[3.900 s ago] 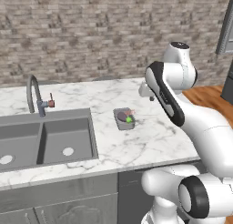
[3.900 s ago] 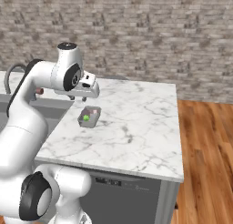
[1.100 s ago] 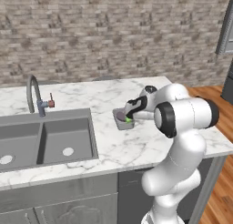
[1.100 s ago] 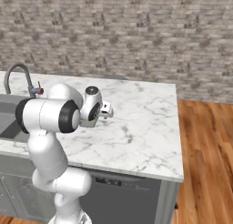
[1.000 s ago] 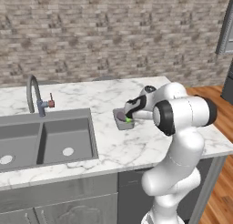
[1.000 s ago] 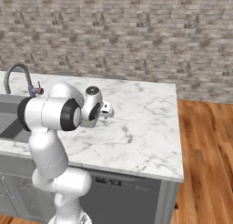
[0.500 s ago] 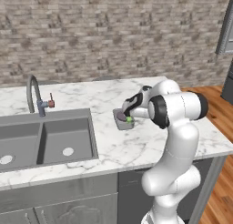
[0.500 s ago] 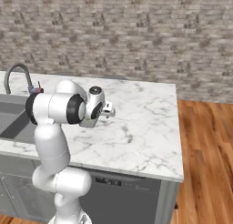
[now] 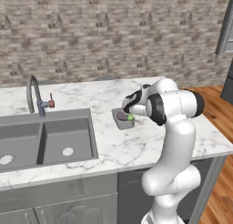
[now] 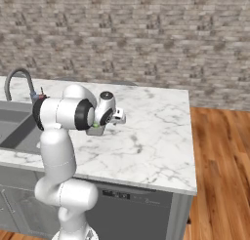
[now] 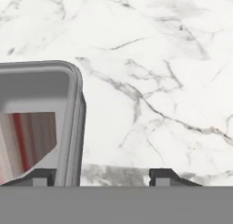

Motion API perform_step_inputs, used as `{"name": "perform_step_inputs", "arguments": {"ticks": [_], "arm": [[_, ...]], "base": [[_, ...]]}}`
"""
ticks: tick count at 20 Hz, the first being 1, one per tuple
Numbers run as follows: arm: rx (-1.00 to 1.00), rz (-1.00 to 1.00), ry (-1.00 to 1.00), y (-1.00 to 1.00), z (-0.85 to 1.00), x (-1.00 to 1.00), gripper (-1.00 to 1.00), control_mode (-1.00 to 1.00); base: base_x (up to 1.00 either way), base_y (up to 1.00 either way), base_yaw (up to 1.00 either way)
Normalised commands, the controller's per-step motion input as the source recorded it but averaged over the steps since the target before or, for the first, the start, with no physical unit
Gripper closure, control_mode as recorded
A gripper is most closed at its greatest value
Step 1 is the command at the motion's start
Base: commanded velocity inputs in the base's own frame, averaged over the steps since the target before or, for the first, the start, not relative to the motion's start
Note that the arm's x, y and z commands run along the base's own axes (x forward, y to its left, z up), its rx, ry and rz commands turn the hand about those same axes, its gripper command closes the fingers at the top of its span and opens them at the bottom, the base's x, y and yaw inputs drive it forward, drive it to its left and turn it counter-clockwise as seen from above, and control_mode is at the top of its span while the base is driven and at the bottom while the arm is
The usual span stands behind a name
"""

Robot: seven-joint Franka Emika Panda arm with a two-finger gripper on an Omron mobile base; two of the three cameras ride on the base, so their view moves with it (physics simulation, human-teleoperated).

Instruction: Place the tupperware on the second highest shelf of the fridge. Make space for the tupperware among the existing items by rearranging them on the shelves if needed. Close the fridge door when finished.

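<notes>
The tupperware (image 9: pixel 123 119) is a small grey open tub with green and purple food in it, standing on the white marble counter (image 9: pixel 113 145). My gripper (image 9: pixel 129 110) reaches down at its right rim. In the hand view the gripper (image 11: pixel 104 176) is open, and the tub's wall (image 11: pixel 75 127) runs between the two fingertips, nearer the left one (image 11: pixel 41 176). From the right base view my arm hides most of the tub (image 10: pixel 96 131). The fridge, its shelves and the items on them are out of view.
A steel double sink (image 9: pixel 43 139) with a curved faucet (image 9: pixel 34 93) sits left of the tub. A brick wall (image 9: pixel 113 36) backs the counter. The counter ends at the right (image 10: pixel 188 151) over a wooden floor (image 10: pixel 219 175).
The arm has come down from a raised pose to the tub. Over the last second the elbow has swung a little left; the tub has not moved.
</notes>
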Motion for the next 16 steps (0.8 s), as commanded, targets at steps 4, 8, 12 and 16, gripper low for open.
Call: {"name": "perform_step_inputs", "arguments": {"ticks": [4, 8, 12, 16], "arm": [[-0.01, -0.04, -0.03, 0.19, -0.13, 0.0, 1.0, -1.0], [-0.05, 0.01, 0.0, 0.43, -0.4, -0.02, 1.0, -1.0], [-0.04, 0.03, 0.0, 0.31, -0.42, -0.1, 1.0, -1.0], [-0.02, 0.0, 0.01, 0.19, -0.36, -0.25, 1.0, -1.0]], "base": [[0.0, 0.0, 0.0], [0.0, 0.0, 0.0], [0.0, 0.0, 0.0], [0.0, 0.0, 0.0]]}}
